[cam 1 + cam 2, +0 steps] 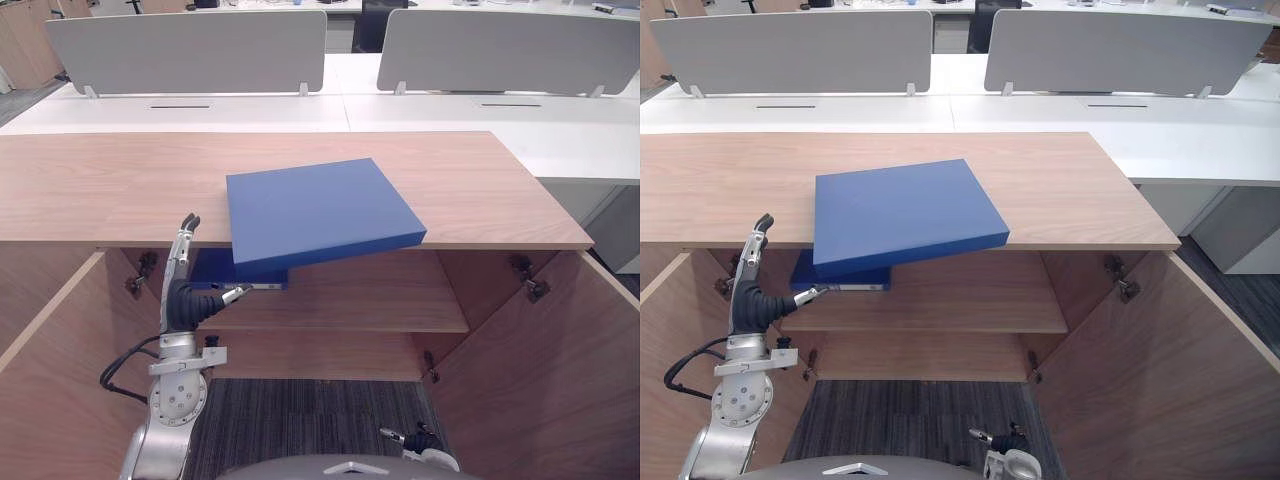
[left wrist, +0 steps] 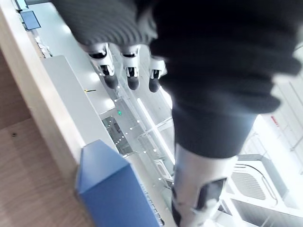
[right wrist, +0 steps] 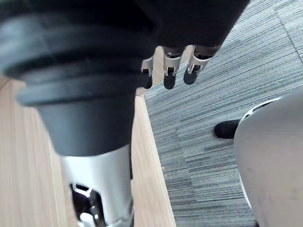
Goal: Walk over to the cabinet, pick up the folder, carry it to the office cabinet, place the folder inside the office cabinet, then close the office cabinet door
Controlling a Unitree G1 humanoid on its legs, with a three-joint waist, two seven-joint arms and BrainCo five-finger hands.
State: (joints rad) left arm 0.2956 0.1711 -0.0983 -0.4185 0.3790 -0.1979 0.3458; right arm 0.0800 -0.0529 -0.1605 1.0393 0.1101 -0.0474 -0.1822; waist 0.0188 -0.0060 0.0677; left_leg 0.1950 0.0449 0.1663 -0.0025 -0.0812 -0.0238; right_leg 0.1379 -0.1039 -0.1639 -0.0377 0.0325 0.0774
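Observation:
A blue folder (image 1: pixel 315 210) lies on the wooden cabinet top (image 1: pixel 110 180), tilted and jutting out over the front edge. Its corner (image 2: pixel 113 189) shows in the left wrist view. My left hand (image 1: pixel 187 298) is raised just left of and below the folder's overhanging edge. Its fingers (image 2: pixel 128 71) point straight up and the thumb reaches toward the folder without touching it, so the hand is open and holds nothing. My right hand (image 1: pixel 418 440) hangs low in front of the cabinet, over the carpet, with its fingers (image 3: pixel 170 71) relaxed and nothing in them.
The cabinet stands open, with its left door (image 1: pixel 45 380) and right door (image 1: pixel 560 370) swung toward me. Another blue item (image 1: pixel 215 268) lies on the inner shelf (image 1: pixel 370 300) under the folder. White desks with grey partitions (image 1: pixel 190 50) stand behind.

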